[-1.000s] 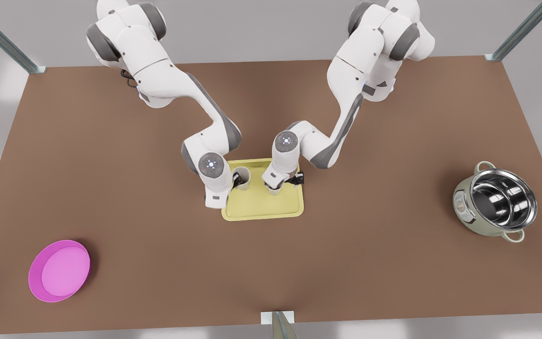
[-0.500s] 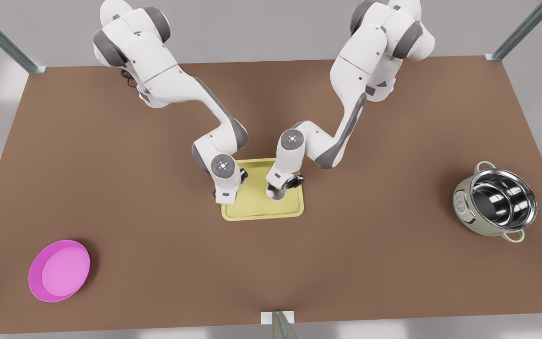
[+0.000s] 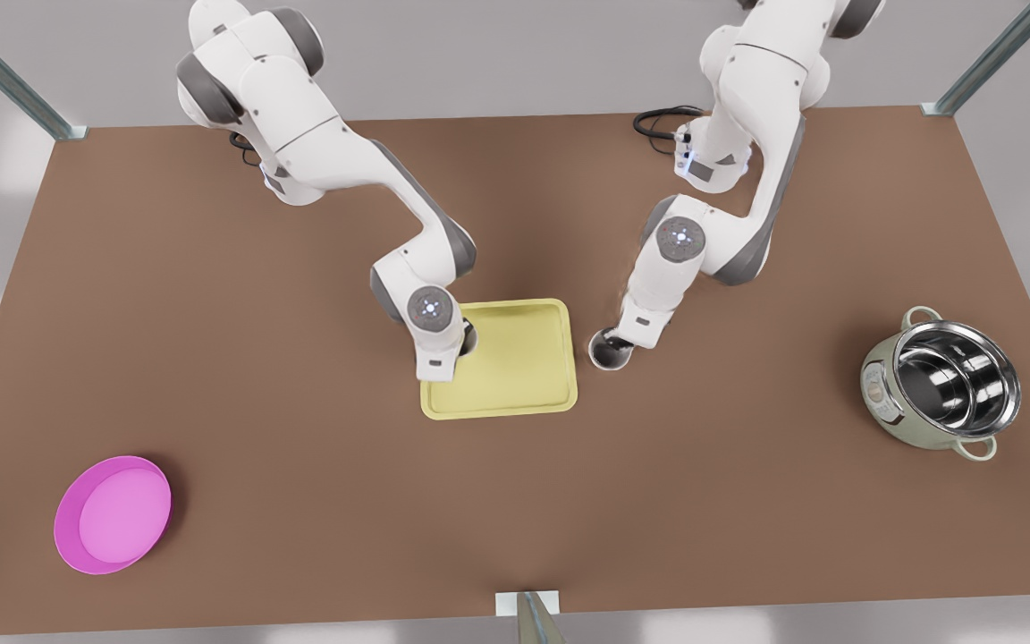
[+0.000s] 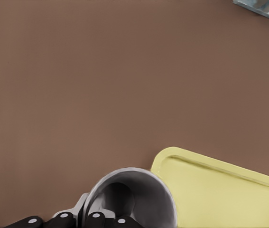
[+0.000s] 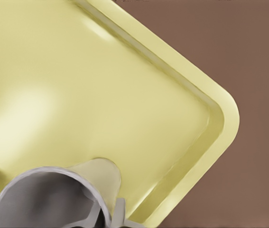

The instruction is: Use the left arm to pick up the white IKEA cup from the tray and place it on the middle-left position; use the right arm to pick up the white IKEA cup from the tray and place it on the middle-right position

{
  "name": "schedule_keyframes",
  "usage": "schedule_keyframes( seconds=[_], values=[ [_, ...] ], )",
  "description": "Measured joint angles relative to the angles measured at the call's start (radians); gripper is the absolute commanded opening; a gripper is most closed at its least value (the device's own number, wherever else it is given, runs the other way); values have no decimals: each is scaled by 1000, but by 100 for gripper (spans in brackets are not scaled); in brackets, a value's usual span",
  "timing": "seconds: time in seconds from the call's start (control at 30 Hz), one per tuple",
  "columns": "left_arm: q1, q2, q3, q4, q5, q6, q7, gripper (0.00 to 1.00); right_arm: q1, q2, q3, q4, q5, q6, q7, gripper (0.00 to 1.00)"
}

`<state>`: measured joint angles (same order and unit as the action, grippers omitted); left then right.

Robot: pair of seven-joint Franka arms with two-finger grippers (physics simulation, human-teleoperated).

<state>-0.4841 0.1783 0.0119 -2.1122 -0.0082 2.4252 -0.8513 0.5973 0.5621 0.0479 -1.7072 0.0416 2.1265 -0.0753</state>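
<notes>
A: Where does the left pincer [image 3: 461,338] sit?

B: Just left of centre in the front view, at the upper-left corner of the tray [image 3: 515,402]. It is clamped on the left cup [image 3: 468,335], which is white and stands upright with its mouth open to the top. In the left wrist view the dark fingers [image 4: 96,218] grip the cup's wall, and the cup sits just beside the tray's rounded corner, with brown tabletop [image 3: 300,447] beyond it.

A: Does that cup rest on the tray?

B: That cannot be told, because the arm's wrist covers most of the cup in the front view.

A: And the right pincer [image 3: 624,340]?

B: It is right of centre in the front view, just past the tray's right rim, and it holds the right cup [image 3: 609,351] by the wall. This cup is also upright, and its dark opening faces up. In the right wrist view the cup's rim shows against the yellow tray floor, near a rounded tray corner.

A: What lies on the tray?

B: Its pale yellow floor is bare in the front view.

A: What else stands on the tabletop?

B: A round pink plate [image 3: 113,514] lies at the lower left of the front view. A pale green pot [image 3: 944,385] with a shiny metal inside stands at the right. Both are well apart from the tray.
</notes>
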Motion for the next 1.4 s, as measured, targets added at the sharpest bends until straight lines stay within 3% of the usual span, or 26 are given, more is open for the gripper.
schedule_keyframes(
  seconds=[0.1,0.27,0.47,0.67,0.83,0.93,0.97,1.0,1.1,1.17,1.2,1.27,1.4],
  values=[
    [53,-114,37,-232,-28,121,80,13,0,-33,6,3,1,-35,6,22],
    [67,-128,143,-335,-43,276,228,13,-20,-104,2,14,4,-111,10,20],
    [58,23,217,-358,-54,492,401,13,-207,-178,-6,74,2,-207,-24,18],
    [54,32,222,-360,-63,613,538,15,-405,-174,-5,132,-4,-250,-113,17],
    [54,34,231,-366,-72,669,621,16,-425,-103,-103,163,-2,-256,-213,17],
    [54,39,231,-367,-75,696,661,17,-464,-52,-118,199,1,-240,-275,17],
    [54,40,230,-367,-75,702,673,33,-476,-36,-119,203,2,-226,-297,17],
    [54,40,230,-367,-75,707,684,100,-487,-21,-119,211,3,-211,-318,17],
    [54,41,231,-365,-74,718,714,100,-511,48,-119,294,26,-176,-383,17],
    [53,-113,236,-340,-68,647,731,100,-516,86,-119,325,53,-160,-426,17],
    [52,-207,239,-247,-52,538,739,100,-517,103,-119,341,63,-152,-447,17],
    [54,-261,239,-1,-33,252,739,100,-528,135,-114,354,79,-129,-486,17],
    [48,-239,250,187,-19,-177,738,100,-543,185,-109,358,130,-80,-565,17]
  ],
)
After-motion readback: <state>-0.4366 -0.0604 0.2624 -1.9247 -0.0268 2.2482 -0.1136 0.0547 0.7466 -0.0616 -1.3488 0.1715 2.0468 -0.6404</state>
